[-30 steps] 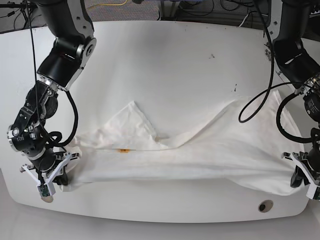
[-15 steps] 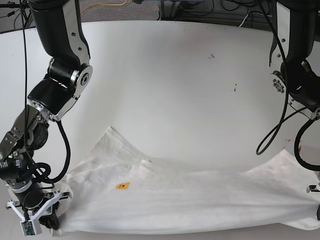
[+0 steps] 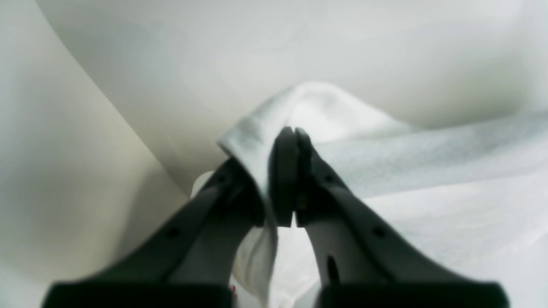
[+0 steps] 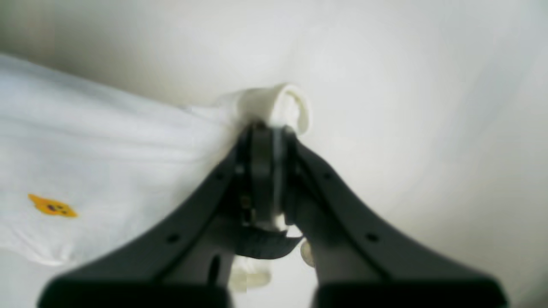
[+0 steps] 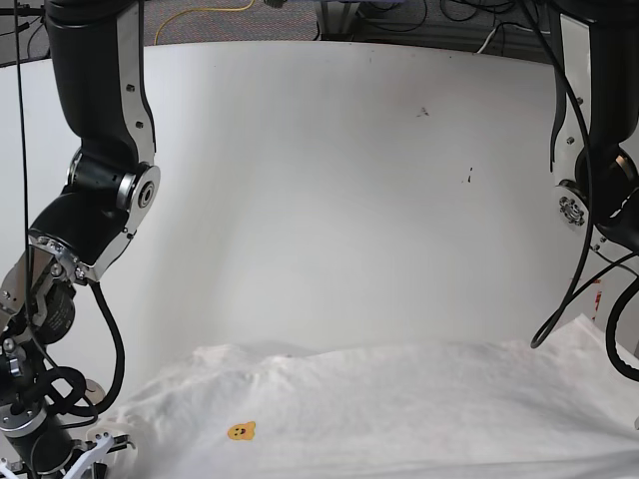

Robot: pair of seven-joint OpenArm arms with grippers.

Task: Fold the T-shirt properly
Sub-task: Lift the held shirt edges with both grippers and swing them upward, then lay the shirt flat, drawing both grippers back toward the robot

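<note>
The white T-shirt (image 5: 399, 409) is held stretched in a wide band above the table's front edge, its small orange star (image 5: 240, 431) near the left. My right gripper (image 4: 267, 128) is shut on a rolled corner of the T-shirt (image 4: 128, 141), with the star (image 4: 52, 206) to its left. My left gripper (image 3: 291, 132) is shut on a fold of the T-shirt (image 3: 321, 102), and cloth hangs over one finger. In the base view both grippers are at or below the bottom edge. The printed letters and clouds are hidden.
The white table (image 5: 349, 200) stretches back behind the shirt, with small dark marks (image 5: 423, 112). Cables (image 5: 399, 15) lie beyond its far edge. The right-wrist arm (image 5: 95, 200) stands at the left and the left-wrist arm (image 5: 599, 150) at the right.
Both grippers have lifted the shirt higher and moved to or past the bottom edge of the base view. The raised sleeve peak and folds have flattened, and the star has come into the open.
</note>
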